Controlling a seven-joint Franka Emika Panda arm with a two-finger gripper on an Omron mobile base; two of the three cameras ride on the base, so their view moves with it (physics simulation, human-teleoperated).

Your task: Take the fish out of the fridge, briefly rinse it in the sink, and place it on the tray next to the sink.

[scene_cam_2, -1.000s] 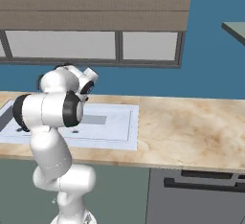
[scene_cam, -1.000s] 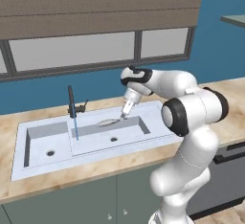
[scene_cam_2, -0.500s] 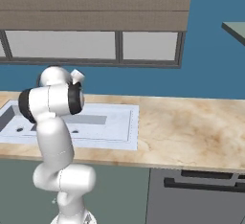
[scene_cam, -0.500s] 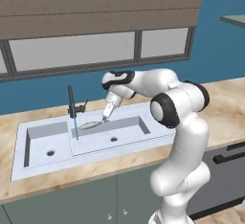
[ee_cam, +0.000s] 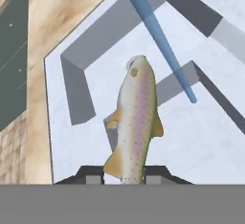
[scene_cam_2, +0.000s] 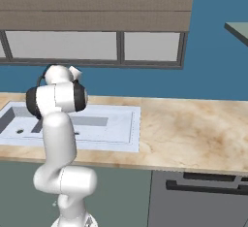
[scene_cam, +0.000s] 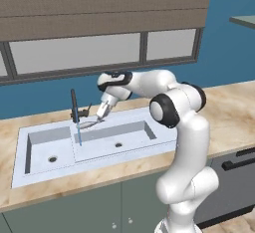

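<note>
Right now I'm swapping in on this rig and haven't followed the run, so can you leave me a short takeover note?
Gripper: shut on the fish, clamped near the tail with the head pointing away.
Fish: held over the sink, close to the faucet; a thin blue stream of water runs just beside it.
Done: the fish is out of the fridge and at the sink.
Left: pass it under the water for a brief rinse, then carry it to the tray beside the sink and set it down.
</note>
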